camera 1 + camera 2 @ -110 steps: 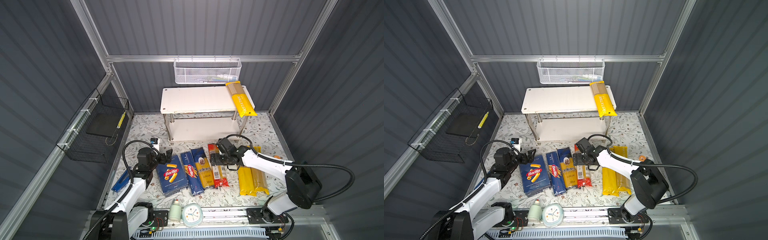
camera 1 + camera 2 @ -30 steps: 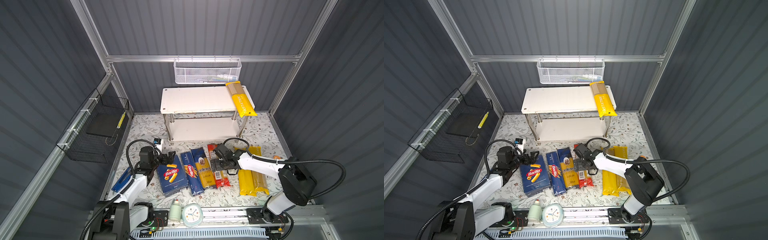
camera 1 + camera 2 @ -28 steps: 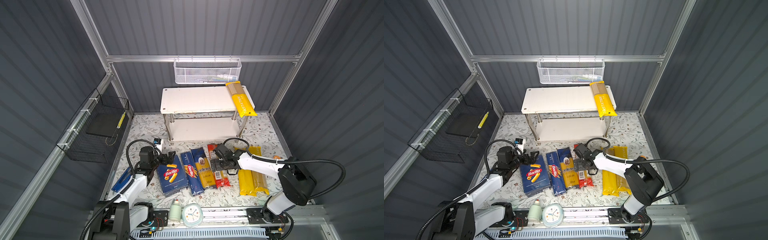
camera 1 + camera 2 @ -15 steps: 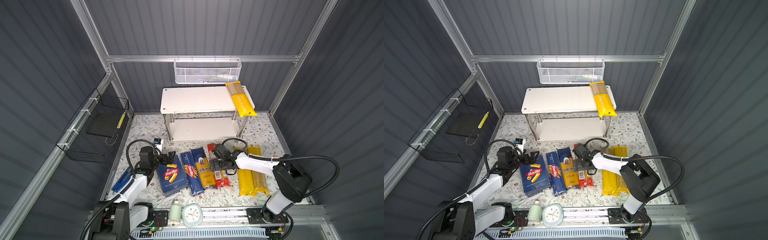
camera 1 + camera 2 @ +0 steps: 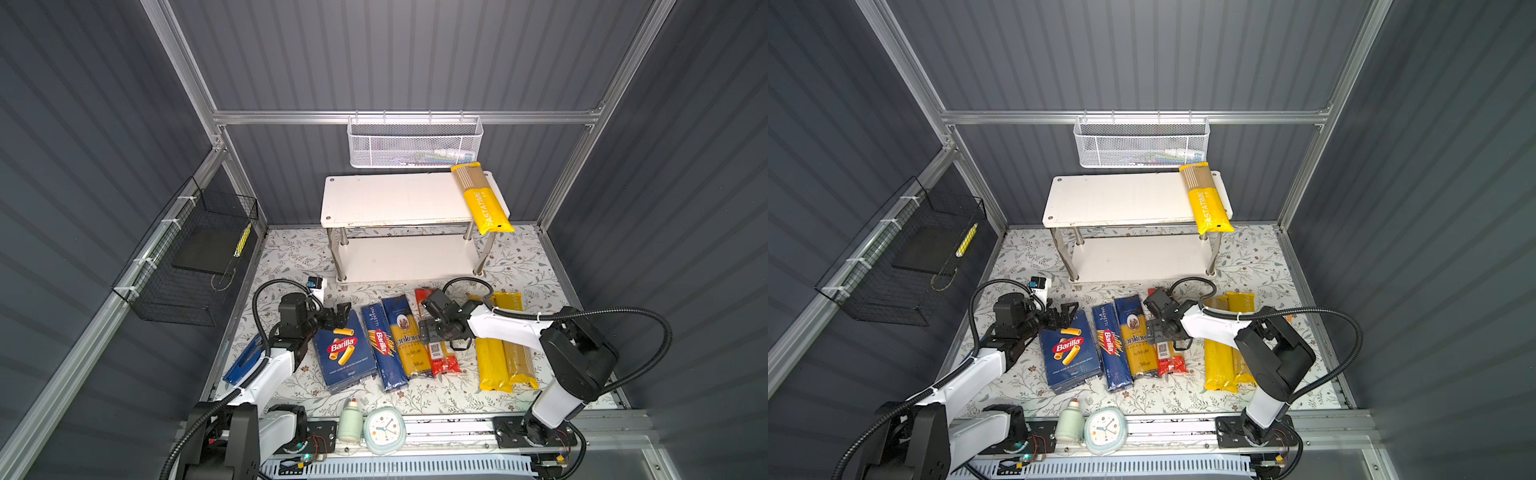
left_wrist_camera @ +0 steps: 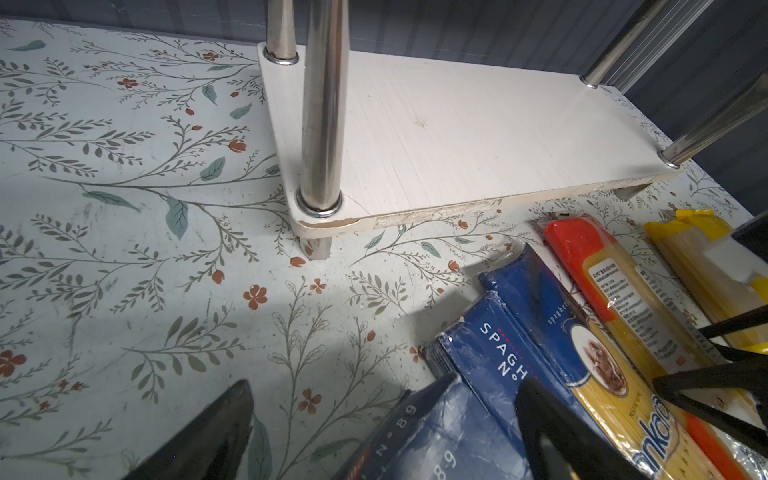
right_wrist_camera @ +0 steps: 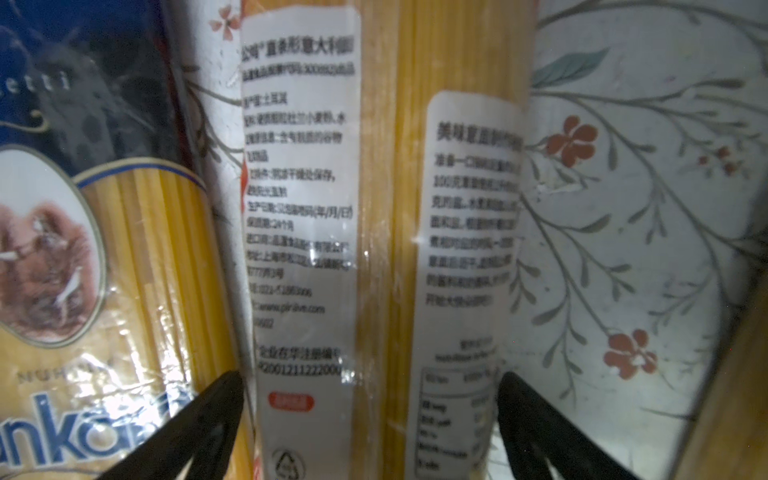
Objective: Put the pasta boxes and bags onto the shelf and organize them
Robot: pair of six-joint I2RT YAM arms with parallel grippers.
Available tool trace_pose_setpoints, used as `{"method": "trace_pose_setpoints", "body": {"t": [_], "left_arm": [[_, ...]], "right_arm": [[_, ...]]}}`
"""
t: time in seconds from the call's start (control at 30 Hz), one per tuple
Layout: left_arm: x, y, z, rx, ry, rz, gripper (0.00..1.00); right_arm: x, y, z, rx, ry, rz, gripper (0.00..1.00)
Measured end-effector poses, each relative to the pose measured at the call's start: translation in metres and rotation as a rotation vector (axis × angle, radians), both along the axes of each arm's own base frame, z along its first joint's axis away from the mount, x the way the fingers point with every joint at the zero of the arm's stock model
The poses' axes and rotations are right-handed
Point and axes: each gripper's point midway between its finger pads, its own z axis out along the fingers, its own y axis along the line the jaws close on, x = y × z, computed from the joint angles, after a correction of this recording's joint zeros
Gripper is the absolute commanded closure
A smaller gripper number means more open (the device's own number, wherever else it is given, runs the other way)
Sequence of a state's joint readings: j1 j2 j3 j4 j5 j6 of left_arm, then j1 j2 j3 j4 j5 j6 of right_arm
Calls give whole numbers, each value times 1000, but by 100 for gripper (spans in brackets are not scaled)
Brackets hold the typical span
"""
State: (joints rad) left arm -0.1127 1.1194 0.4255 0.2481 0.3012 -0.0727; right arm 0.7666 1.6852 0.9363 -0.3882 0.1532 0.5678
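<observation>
Right end effector hangs spread wide astride the red bag, which runs twelve-to-six o'clock in both top views

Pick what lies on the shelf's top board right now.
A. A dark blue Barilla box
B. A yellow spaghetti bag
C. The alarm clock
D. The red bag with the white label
B: in both top views, a yellow spaghetti bag lies across the right end of the top board of the shelf, and its near end sticks out past the front edge.
</observation>
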Motion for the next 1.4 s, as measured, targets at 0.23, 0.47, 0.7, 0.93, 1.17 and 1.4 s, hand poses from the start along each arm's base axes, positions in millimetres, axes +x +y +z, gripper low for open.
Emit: {"method": "trace_pose_setpoints", "body": {"t": [0.23,0.47,0.7,0.93,1.17,1.4], "left_arm": [[0,0,0,0,0,0,1],[0,0,0,0,0,0,1],[0,0,0,0,0,0,1],[0,0,0,0,0,0,1],[0,0,2,-1,-6,0,1],[0,0,2,-1,-6,0,1]], "right_arm": [[-1,-1,-6,-7,16,-17,4],[1,-2,-7,-21,13,-36,7],[1,-2,-7,-16,13,-54,11],[1,-4,-7,-14,-2,-67,19],[2,-4,-6,2,-14,-80,26],[2,-4,-6,8,-20,-82,33]]}}
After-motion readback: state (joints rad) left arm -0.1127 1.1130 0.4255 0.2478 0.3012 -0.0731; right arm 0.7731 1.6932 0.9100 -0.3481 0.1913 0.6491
